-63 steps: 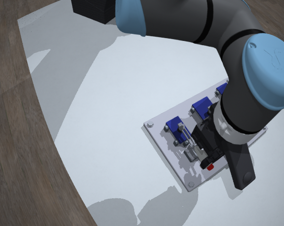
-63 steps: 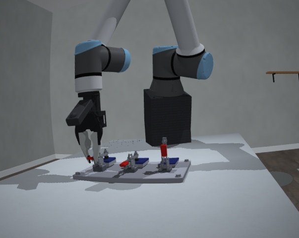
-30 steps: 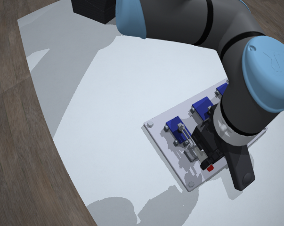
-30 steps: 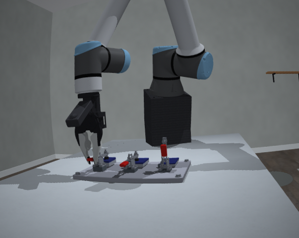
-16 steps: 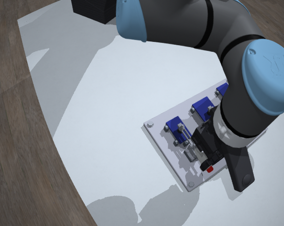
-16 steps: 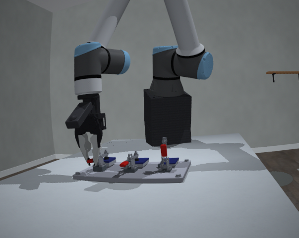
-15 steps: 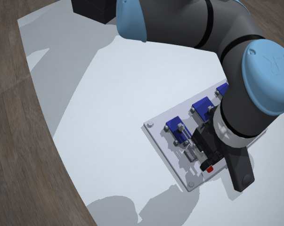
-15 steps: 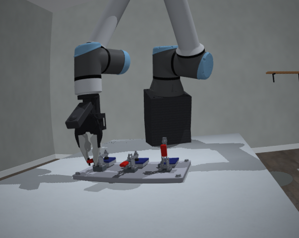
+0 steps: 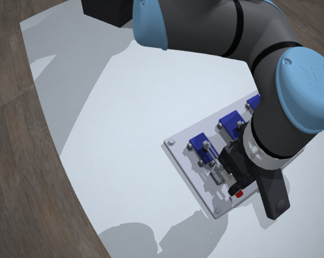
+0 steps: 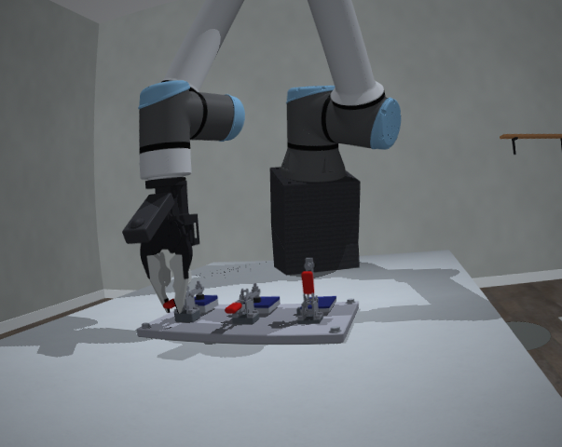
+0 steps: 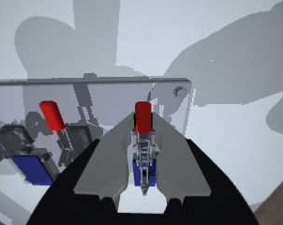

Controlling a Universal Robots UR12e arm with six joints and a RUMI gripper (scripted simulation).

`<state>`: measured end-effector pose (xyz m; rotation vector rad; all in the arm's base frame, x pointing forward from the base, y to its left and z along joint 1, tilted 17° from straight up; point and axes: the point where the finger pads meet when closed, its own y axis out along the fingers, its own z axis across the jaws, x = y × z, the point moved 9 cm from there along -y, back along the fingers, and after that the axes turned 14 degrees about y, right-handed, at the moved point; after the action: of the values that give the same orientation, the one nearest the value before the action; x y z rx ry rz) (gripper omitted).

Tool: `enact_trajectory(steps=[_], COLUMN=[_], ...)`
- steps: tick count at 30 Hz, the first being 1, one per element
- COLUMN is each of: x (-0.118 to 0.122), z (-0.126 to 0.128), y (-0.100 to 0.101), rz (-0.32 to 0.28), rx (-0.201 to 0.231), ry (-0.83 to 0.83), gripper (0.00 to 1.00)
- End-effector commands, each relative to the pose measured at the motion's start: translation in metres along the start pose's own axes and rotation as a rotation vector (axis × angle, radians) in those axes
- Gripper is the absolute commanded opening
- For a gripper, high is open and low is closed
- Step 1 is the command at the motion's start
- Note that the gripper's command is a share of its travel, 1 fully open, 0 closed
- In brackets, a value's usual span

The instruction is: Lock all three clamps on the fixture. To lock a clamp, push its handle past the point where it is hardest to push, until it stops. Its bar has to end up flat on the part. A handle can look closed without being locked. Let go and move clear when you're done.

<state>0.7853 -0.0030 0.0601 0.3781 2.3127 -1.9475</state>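
A grey fixture plate [image 10: 252, 327] carries three toggle clamps with red handles, each over a blue part. My gripper [image 10: 171, 302] is shut on the red handle [image 11: 142, 116] of the left clamp; that handle lies low, pointing away from its blue part [image 11: 144, 171]. It also shows as a red tip [image 9: 238, 194] under the gripper in the top view. The middle clamp's handle [image 10: 233, 307] lies low and tilted; it also shows in the wrist view [image 11: 52, 114]. The right clamp's handle [image 10: 308, 282] stands upright.
The arm's black base block [image 10: 314, 221] stands behind the fixture. The white table top ends at a curved edge with wooden floor [image 9: 23, 155] beyond it. A small wall shelf [image 10: 539, 137] hangs far right.
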Motion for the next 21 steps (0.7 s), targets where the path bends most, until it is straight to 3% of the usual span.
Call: enact_trajectory(steps=[1, 21], x=[-0.0024, -0.0007], z=[-0.0012, -0.0012], y=[-0.0038, -0.0047], rz=[0.006, 0.006], rx=[0.002, 0.002], ry=[-0.001, -0.001], gripper=[0.00, 0.00])
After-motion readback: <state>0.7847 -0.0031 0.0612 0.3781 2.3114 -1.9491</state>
